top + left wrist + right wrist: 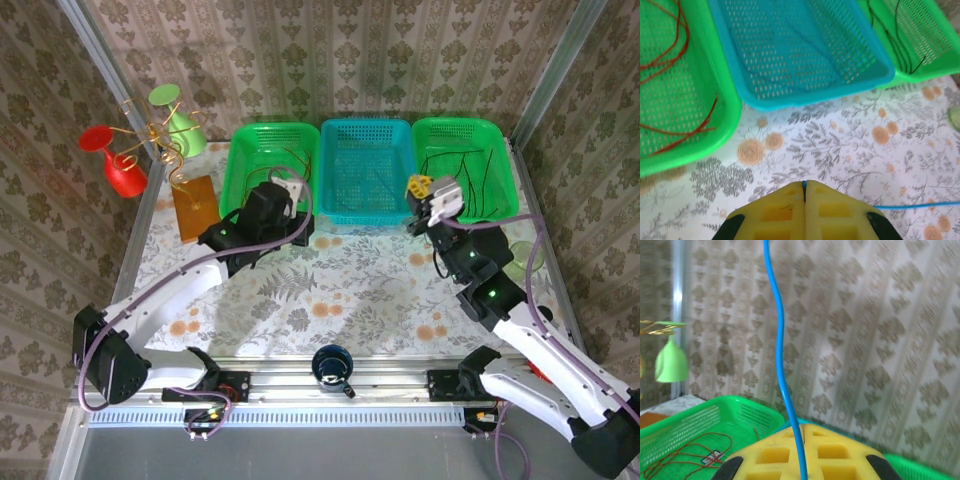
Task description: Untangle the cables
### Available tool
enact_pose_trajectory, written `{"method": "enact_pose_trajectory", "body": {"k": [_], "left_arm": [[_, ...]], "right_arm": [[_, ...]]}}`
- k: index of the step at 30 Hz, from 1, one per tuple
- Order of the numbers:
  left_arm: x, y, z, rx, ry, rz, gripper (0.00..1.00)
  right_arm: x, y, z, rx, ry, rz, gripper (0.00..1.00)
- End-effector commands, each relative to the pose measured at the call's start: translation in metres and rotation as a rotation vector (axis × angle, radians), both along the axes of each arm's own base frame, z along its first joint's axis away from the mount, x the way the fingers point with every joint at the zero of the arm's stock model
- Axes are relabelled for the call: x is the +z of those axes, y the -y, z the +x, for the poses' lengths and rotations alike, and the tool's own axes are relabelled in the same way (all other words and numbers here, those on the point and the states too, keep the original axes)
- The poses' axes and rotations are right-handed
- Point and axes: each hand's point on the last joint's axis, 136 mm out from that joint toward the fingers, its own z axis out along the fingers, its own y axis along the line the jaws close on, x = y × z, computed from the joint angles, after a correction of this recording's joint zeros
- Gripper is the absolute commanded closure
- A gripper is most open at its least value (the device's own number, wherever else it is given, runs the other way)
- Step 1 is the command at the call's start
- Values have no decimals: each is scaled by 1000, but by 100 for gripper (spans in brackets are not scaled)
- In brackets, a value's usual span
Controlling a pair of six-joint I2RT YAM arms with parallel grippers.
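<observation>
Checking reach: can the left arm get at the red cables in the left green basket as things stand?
Probably not freely: the red cables lie in the open green basket just ahead, but the left claw is shut on the blue cable.

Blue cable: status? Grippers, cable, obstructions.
Left gripper shut on the blue cable. Right gripper shut on it too, cable rising from its fingers. Red cables in left green basket, black cables in right green basket. No obstruction seen.
</observation>
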Motion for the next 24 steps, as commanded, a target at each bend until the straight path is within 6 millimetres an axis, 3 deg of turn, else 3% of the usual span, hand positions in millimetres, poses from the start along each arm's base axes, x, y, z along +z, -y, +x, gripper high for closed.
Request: {"method": "enact_pose_trajectory", "body": {"k": [1, 8, 14, 17, 20, 24], "left_arm": [[5, -15, -2, 75, 31, -32, 100], [-14, -52, -10, 151, 27, 30, 100], [-28, -90, -15, 245, 6, 39, 100], [-28, -100, -16, 266, 7, 25, 100], [-17, -92, -20, 207, 46, -1, 100], [24, -38, -43, -89, 279, 4, 100]], "right_arm": [[15, 24, 5, -18, -64, 233, 100], [23, 47, 8, 95, -169, 522, 100], [33, 59, 8, 89, -136, 577, 100], [37, 55, 9, 142, -152, 605, 100], [37, 52, 13, 165, -159, 648, 100], [35, 46, 21, 201, -187, 680, 100]]}}
